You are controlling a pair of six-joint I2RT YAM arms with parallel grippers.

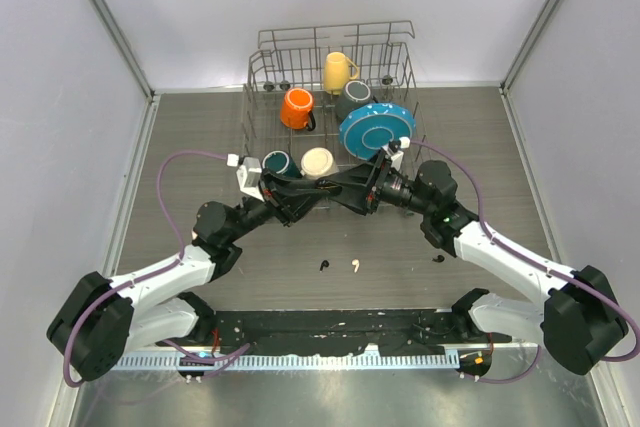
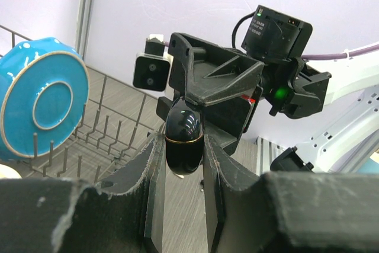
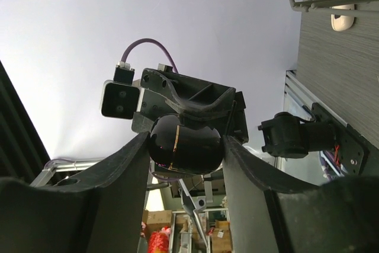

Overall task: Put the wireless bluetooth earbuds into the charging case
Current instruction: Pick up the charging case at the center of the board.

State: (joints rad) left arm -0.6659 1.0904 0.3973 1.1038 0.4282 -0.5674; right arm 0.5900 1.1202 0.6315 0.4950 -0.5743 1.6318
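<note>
1. The charging case is held mid-air. The left gripper & right gripper are both clamped snug on it.
2. A black earbud & white earbud lie on the table.
3. The case is prob. light, rigid and glossy-slick; grip the body below the lid seam. The buds are tiny; pinch them gently.

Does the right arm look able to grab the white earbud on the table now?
Probably not yet: the right gripper is shut on the charging case, shared with the left gripper. The white earbud itself lies unobstructed.
</note>
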